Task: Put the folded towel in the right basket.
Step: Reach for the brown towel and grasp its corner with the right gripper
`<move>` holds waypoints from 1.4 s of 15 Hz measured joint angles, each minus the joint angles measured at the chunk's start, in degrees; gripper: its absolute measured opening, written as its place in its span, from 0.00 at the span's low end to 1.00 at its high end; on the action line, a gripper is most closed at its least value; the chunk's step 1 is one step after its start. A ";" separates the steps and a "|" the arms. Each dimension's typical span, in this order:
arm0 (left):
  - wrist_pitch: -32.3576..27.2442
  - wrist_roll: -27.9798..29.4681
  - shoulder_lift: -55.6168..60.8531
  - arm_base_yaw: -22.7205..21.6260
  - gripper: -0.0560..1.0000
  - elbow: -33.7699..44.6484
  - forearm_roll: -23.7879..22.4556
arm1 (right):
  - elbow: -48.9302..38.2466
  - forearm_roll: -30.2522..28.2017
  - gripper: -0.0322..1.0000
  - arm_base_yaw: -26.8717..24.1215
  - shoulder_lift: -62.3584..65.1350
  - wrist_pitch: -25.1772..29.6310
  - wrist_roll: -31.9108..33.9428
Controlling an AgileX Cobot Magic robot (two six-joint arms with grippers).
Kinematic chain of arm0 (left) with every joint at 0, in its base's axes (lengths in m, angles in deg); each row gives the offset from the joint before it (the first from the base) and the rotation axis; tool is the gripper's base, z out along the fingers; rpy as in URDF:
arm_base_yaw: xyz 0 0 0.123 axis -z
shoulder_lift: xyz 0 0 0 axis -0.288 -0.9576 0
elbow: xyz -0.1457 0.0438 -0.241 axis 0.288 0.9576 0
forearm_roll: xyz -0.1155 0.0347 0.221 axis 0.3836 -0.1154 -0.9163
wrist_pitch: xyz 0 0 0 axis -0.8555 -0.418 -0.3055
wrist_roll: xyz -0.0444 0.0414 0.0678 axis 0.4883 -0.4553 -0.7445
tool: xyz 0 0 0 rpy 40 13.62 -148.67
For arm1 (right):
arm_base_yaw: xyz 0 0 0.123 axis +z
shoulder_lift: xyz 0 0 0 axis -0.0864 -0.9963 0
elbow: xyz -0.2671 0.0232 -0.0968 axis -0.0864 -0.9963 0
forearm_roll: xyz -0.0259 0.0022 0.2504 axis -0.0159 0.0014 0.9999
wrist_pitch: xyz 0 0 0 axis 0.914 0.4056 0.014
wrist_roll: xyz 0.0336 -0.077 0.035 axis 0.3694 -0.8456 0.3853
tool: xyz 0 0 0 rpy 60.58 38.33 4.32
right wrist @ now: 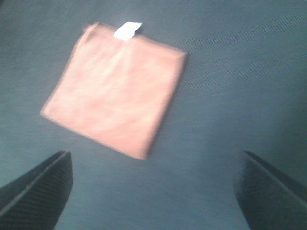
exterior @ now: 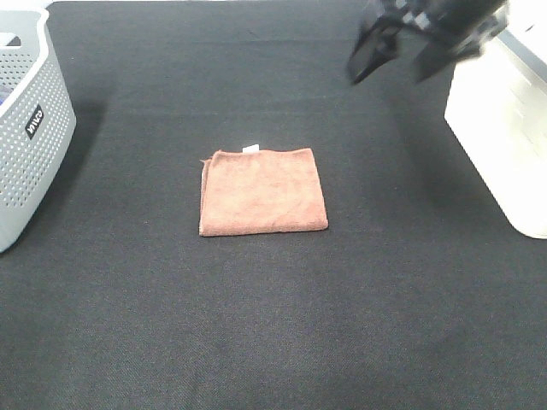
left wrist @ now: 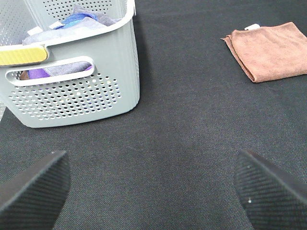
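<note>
A brown folded towel [exterior: 263, 192] with a small white tag lies flat on the black table. My right gripper [exterior: 397, 55] is open and empty, blurred, hanging above the table behind and to the right of the towel, beside the white right basket [exterior: 504, 128]. The right wrist view shows the towel [right wrist: 115, 100] below and ahead of the open gripper [right wrist: 153, 191]. My left gripper [left wrist: 153, 191] is open and empty, low over the table near the grey left basket [left wrist: 72, 91]. The towel [left wrist: 271, 50] lies well away from it. The left arm is out of the exterior high view.
The grey perforated basket [exterior: 26, 128] stands at the left table edge and holds several cloths [left wrist: 81, 17]. The white basket stands at the right edge, partly out of view. The black table cloth [exterior: 273, 325] covers the whole surface.
</note>
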 joint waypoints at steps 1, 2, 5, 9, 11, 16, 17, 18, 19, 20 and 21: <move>0.00 0.00 0.00 0.00 0.89 0.00 0.00 | 0.17 1.89 0.85 0.00 -2.35 0.00 0.00; 0.00 0.00 0.00 0.00 0.89 0.00 0.00 | 0.40 3.90 0.83 0.00 -5.04 -0.06 0.00; 0.00 0.00 0.00 0.00 0.89 0.00 0.00 | 3.84 7.56 0.81 0.00 -14.27 0.11 0.00; 0.00 0.00 0.00 0.00 0.89 0.00 0.00 | 10.54 8.37 0.80 0.00 -23.66 1.03 0.00; 0.00 0.00 0.00 0.00 0.89 0.00 0.00 | 14.38 8.71 0.80 0.00 -28.07 1.20 0.00; 0.00 0.00 0.00 0.00 0.89 0.00 0.00 | 18.79 13.52 0.78 -0.06 -34.89 2.29 1.20; 0.00 0.00 0.00 0.00 0.89 0.00 0.00 | 19.02 15.30 0.76 -0.06 -35.41 2.46 0.86; 0.00 0.00 0.00 0.00 0.89 0.00 0.00 | 19.08 17.70 0.75 -0.06 -36.04 2.92 -0.29; 0.00 0.00 0.00 0.00 0.89 0.00 0.00 | 19.08 20.63 0.71 -0.06 -36.73 3.44 -1.95; 0.00 0.00 0.00 0.00 0.89 0.00 0.00 | 19.14 21.72 0.65 -0.06 -37.01 3.44 -2.29; 0.00 0.00 0.00 0.00 0.89 0.00 0.00 | 19.14 22.75 0.56 -0.06 -37.41 3.44 -2.64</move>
